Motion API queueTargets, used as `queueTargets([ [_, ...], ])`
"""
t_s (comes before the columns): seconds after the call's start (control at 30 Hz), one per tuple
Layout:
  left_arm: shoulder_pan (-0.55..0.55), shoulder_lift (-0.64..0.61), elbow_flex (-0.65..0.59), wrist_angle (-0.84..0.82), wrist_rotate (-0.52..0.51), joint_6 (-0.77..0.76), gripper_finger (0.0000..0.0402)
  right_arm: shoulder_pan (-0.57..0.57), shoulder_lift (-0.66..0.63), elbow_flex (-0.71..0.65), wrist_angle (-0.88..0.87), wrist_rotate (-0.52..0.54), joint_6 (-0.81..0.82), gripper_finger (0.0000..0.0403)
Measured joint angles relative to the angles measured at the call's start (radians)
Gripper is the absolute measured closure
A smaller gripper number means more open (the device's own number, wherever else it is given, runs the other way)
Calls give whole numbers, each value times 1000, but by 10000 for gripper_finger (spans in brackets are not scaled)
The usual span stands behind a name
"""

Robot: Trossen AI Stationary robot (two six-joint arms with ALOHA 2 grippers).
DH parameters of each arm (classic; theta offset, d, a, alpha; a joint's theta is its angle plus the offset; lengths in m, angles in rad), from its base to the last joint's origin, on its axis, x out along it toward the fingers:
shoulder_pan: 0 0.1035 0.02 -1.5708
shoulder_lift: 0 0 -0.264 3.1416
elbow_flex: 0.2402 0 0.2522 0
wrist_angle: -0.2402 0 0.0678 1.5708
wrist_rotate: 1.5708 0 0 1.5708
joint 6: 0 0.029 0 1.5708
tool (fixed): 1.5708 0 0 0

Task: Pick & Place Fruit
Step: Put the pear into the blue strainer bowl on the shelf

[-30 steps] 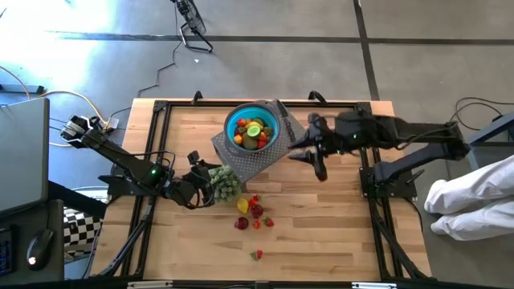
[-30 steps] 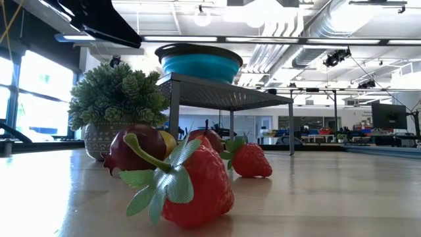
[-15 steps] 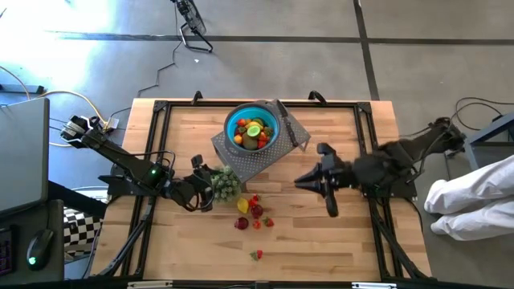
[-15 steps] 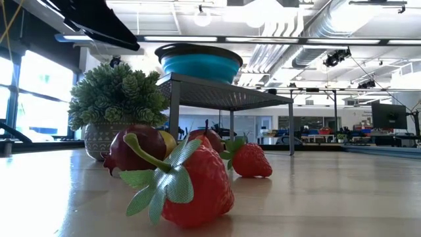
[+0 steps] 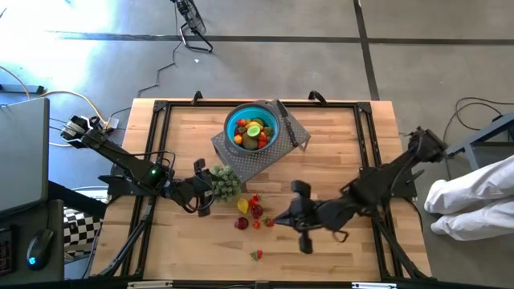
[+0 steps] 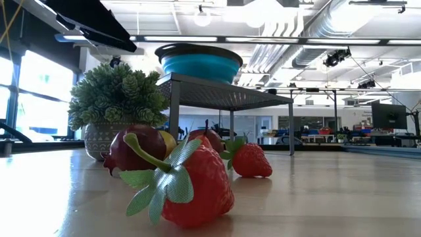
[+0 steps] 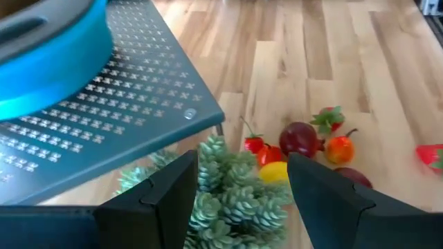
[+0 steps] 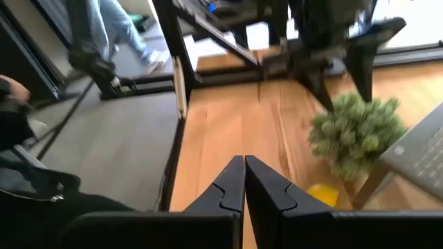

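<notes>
Right pincer [image 8: 245,181] fingers pressed together over wood table [image 8: 228,124]; green plant [image 8: 356,131] & yellow fruit [image 8: 322,194] ahead.

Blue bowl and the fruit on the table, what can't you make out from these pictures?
- Blue bowl, low view: contents hidden by its own wall.
- Fruit in the bowl, high view: too small to name each.
- Loose fruit, right wrist view: mostly cut off behind the shut right gripper.
- Potted plant, left wrist view: pot hidden behind the left gripper.
</notes>
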Motion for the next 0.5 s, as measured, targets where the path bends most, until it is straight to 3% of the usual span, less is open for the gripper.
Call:
queueTargets([
  [0.5,0,0,0,1,52,-20,184,-5,245,0,4,-97,11,399],
])
